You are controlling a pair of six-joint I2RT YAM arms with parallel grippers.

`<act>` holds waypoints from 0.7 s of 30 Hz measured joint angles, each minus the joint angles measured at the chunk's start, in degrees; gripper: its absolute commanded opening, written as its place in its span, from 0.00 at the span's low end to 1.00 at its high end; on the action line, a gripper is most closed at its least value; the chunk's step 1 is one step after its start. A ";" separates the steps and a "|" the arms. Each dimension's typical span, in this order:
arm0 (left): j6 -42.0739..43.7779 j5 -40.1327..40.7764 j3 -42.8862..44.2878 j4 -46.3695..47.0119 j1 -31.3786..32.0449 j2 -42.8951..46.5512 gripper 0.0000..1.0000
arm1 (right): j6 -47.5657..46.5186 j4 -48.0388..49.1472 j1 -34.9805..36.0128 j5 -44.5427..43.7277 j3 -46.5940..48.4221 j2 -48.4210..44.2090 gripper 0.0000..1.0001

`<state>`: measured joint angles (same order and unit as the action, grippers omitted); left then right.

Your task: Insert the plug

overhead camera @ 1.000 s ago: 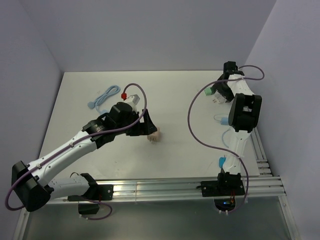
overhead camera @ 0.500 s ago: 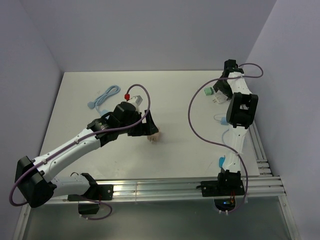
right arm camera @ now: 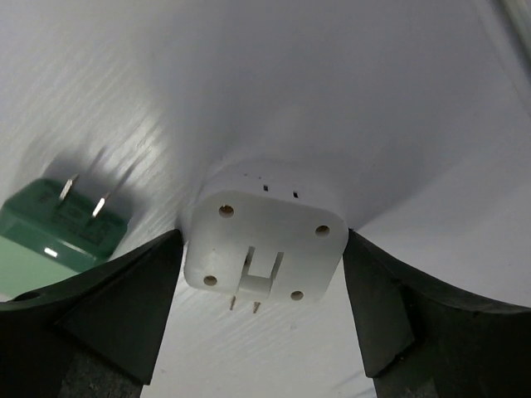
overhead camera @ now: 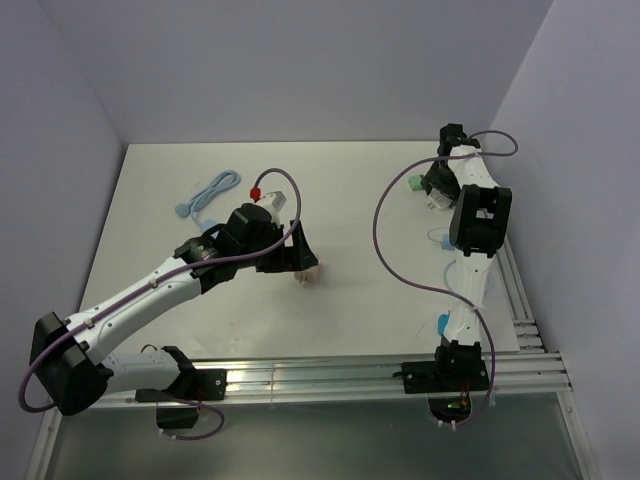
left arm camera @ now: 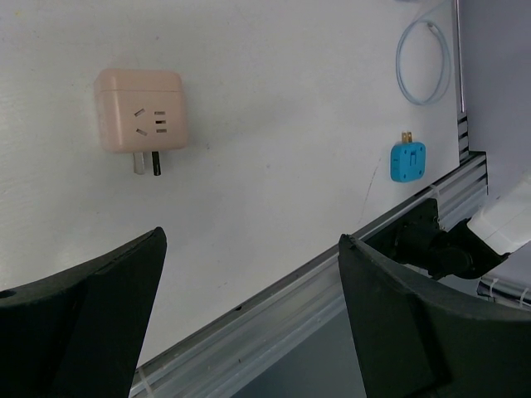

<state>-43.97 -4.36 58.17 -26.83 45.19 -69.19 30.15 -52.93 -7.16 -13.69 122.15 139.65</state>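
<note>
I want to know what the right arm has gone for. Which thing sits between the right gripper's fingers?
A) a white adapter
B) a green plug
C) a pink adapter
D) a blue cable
A: in the right wrist view the white adapter fills the gap of the right gripper, with a finger against each of its sides, while the green plug lies outside the fingers.

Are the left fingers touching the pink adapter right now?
Apart. The left wrist view shows the pink adapter lying on the table beyond both fingers, with bare white surface between them.
</note>
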 measured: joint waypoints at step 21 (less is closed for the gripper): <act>-0.26 0.26 -2.03 0.02 0.00 2.29 0.89 | -0.59 8.59 4.46 1.29 -23.91 -15.89 0.00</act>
<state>-44.23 -4.10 56.14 -26.81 45.19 -66.89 29.56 -44.34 -2.70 -12.40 98.24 123.76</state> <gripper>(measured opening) 0.888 0.746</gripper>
